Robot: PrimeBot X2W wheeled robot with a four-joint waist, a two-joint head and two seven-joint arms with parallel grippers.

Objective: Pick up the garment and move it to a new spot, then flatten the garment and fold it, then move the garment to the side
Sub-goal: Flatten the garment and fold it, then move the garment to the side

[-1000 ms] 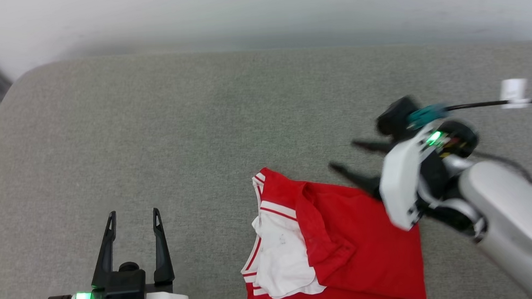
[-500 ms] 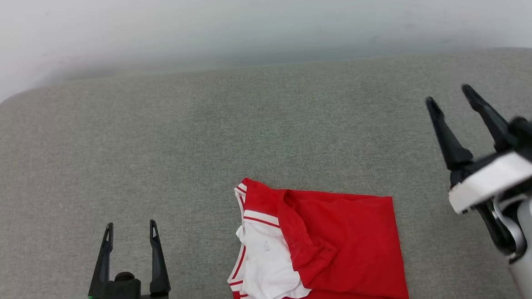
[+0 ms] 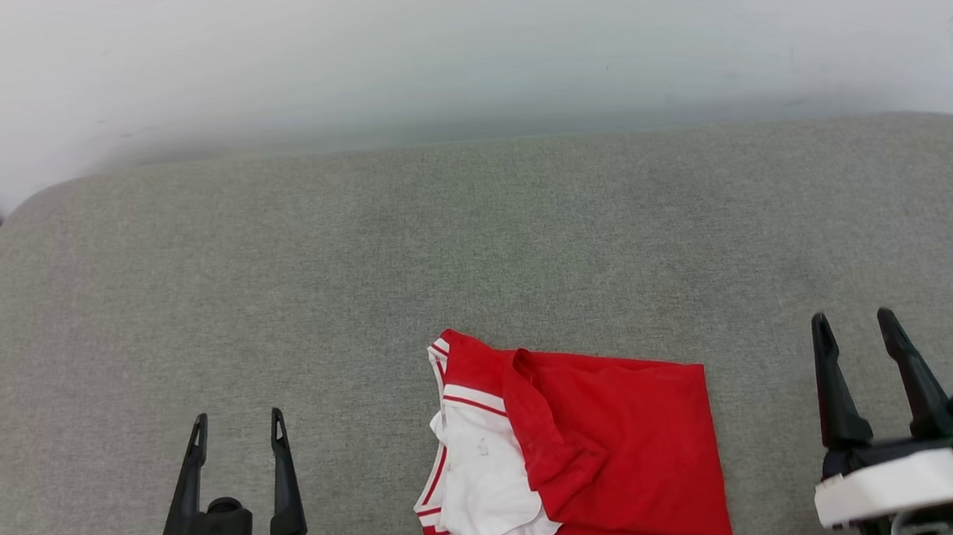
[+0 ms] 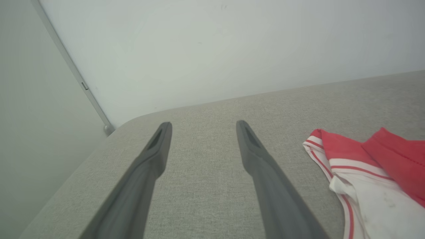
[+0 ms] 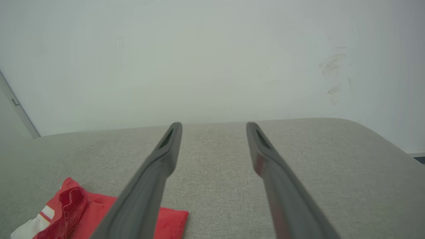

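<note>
The garment (image 3: pixel 608 440), a red jersey with white sleeves and striped trim, lies folded on the grey cushioned surface (image 3: pixel 443 245) near the front edge, centre-right. It also shows at the right of the left wrist view (image 4: pixel 372 172) and at the lower left of the right wrist view (image 5: pixel 83 212). My left gripper (image 3: pixel 237 422) hovers at the lower left, open and holding nothing, well left of the garment. At the lower right my right gripper (image 3: pixel 852 323) stands open, apart from the garment's right edge.
A pale wall (image 3: pixel 465 48) runs behind the surface. The surface's rounded left corner (image 4: pixel 113 129) and right corner (image 5: pixel 382 132) drop off to the sides. A grey strip runs down the wall at the left (image 4: pixel 69 63).
My right arm has drawn back from above the garment to the lower right, fingers now pointing away. The head camera has shifted. The garment lies still and the left gripper has not moved.
</note>
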